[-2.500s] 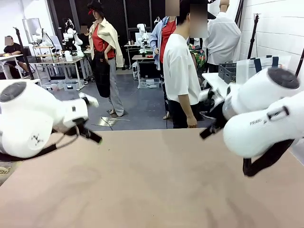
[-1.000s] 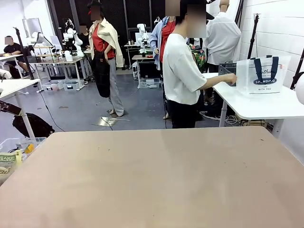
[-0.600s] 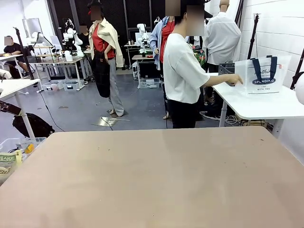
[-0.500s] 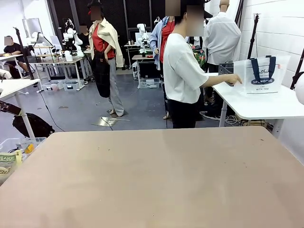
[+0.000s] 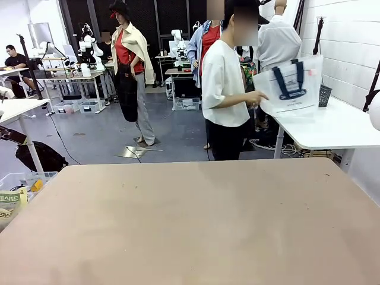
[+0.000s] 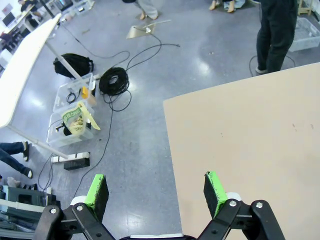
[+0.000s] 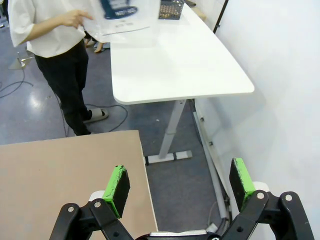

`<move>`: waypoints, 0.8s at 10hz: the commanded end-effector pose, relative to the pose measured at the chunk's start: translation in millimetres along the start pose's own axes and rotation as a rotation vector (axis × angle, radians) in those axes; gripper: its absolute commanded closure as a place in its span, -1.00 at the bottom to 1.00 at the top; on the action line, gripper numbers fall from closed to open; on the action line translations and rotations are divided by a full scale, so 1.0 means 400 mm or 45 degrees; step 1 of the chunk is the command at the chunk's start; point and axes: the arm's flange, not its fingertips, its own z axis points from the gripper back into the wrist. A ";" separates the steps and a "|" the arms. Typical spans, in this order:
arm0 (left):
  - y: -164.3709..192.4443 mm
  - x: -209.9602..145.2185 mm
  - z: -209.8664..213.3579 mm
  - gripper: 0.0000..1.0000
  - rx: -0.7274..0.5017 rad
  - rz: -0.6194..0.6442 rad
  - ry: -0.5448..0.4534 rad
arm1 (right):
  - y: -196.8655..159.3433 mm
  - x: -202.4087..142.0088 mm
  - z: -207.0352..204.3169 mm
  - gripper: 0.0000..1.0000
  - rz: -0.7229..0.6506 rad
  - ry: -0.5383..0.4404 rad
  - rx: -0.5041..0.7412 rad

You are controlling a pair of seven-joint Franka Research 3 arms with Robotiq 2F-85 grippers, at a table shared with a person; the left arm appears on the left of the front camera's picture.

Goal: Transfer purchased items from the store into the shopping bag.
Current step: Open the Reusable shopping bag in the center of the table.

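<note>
A person in a white T-shirt stands beyond the brown table (image 5: 190, 225) and holds the shopping bag (image 5: 291, 86) in the air. It is translucent, with navy handles and navy print. The bag (image 7: 120, 15) looks blurred above the white side table (image 7: 175, 65). The person's hand (image 7: 75, 19) grips its edge. My left gripper (image 6: 155, 190) is open with nothing in it, over the floor beside the brown table's left edge (image 6: 170, 150). My right gripper (image 7: 179, 181) is open with nothing in it, over the floor past the table's right corner. The purchased items are out of view.
A dark lattice basket (image 5: 324, 95) stands on the white side table (image 5: 332, 127) at the right. Clear bins (image 6: 75, 120) and coiled cables (image 6: 112, 80) lie on the floor to the left. A sliver of my right arm (image 5: 375, 110) shows at the right edge.
The person has lifted the shopping bag off the white side table and swung it left, turning with it. Both arms drew back to the edges of the front view earlier; the grippers stay open.
</note>
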 end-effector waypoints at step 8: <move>0.006 -0.004 0.002 -1.00 -0.001 -0.008 0.000 | -0.003 0.001 0.002 -1.00 0.015 -0.003 0.006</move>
